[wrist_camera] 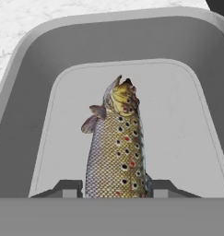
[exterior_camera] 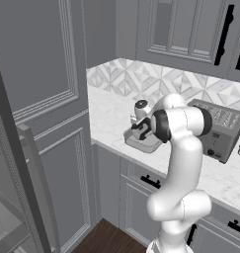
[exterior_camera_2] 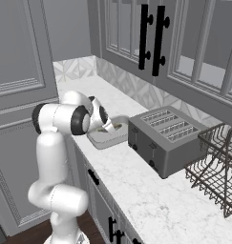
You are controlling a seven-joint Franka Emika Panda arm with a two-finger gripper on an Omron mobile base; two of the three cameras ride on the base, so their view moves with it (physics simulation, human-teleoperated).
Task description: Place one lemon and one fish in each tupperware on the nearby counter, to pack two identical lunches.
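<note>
Tupperware (wrist_camera: 21,92) backdrop, fingers (wrist_camera: 68,188) gripping fish (wrist_camera: 115,152), tail hidden

fish (wrist_camera: 115,152): spotted brown, lengthwise | above grey tupperware (wrist_camera: 187,41) floor

Fish (wrist_camera: 115,147) tail end cut off at the hand view's bottom, tupperware (exterior_camera: 134,141) partly hidden behind the arm in the left base view, wire basket (exterior_camera_2: 217,167) cropped at right edge

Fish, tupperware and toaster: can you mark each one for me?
fish (wrist_camera: 115,152), hand view, on its spotted flank.
tupperware (wrist_camera: 85,41), hand view, on its far inner wall.
toaster (exterior_camera_2: 167,143), right base view, on its near side.
</note>
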